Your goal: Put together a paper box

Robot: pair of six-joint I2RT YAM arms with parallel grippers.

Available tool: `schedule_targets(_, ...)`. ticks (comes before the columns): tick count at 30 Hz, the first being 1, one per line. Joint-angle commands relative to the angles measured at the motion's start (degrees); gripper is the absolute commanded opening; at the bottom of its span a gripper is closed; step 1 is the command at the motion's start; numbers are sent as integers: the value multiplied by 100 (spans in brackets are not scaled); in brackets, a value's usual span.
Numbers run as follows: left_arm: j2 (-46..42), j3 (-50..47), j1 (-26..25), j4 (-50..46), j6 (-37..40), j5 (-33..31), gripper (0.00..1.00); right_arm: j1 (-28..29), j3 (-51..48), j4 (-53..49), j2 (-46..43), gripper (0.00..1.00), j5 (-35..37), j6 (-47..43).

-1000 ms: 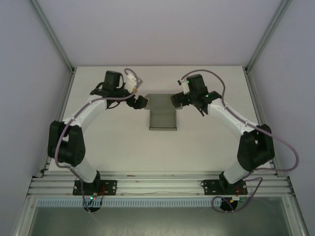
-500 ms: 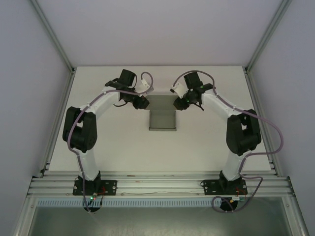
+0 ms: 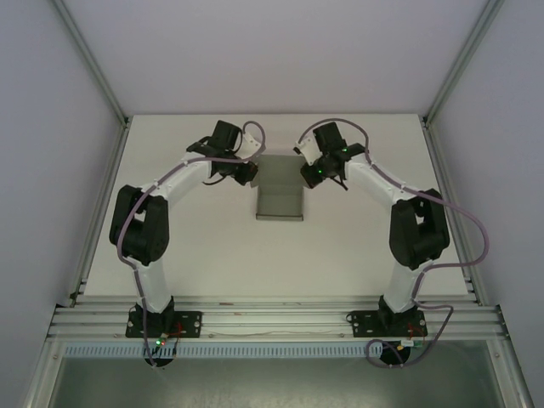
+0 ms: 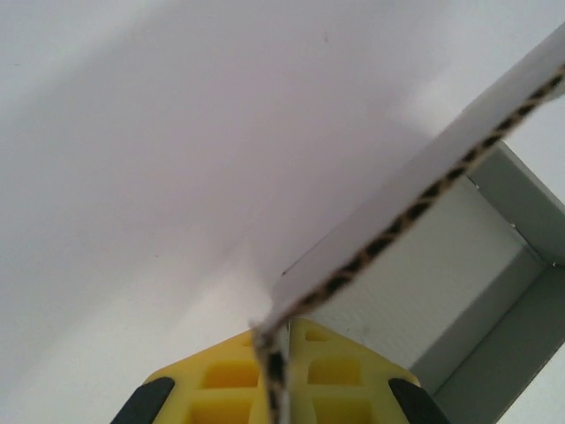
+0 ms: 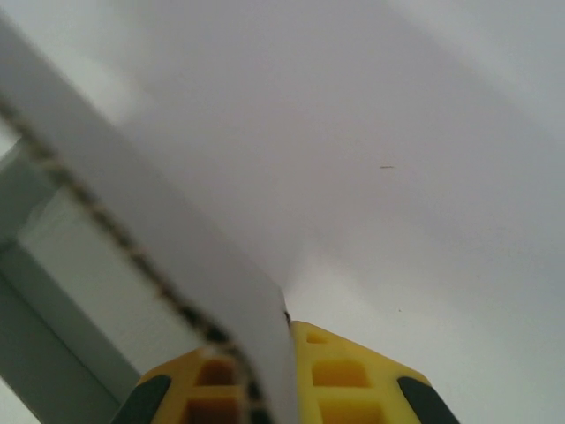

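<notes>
Overhead, paper box (image 3: 279,202), left claw (image 3: 246,172), right claw (image 3: 311,172), both clamped on its sides

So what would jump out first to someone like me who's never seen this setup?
Likely the grey paper box on the white table, with the left gripper and right gripper reaching in at its far end from either side like pincers. Close up, each is shut on a cardboard flap between yellow pads, the striped corrugated edge showing.
</notes>
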Motion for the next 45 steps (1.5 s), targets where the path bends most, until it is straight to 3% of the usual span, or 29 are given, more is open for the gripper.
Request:
schedule_targets(1, -272, -22, -112, 697, -1557, -835, 0, 369, 51, 543, -300, 5, 1341, 1837)
schedule_targets(7, -195, -317, -224, 1561, -3269, -1053, 0, 744, 171, 1168, 84, 5, 2864, 4543)
schedule_targets(13, -60, -295, -356, 1622, -4027, -1614, 0, 804, 245, 1753, 396, 5, 2938, 5743)
schedule_targets(28, 470, -344, -715, 2309, -4751, -1808, 0, 1041, 234, 1988, 808, 4, 3132, 5613)
schedule_targets(41, 302, -1125, -784, 2362, -4416, -1993, 0, 1146, -1243, 3533, 420, 2, 3334, 4657)
schedule_targets(45, 55, -1365, -785, 2520, -4307, -1859, 15, 1208, -1636, 3842, 290, 2, 3279, 4339)
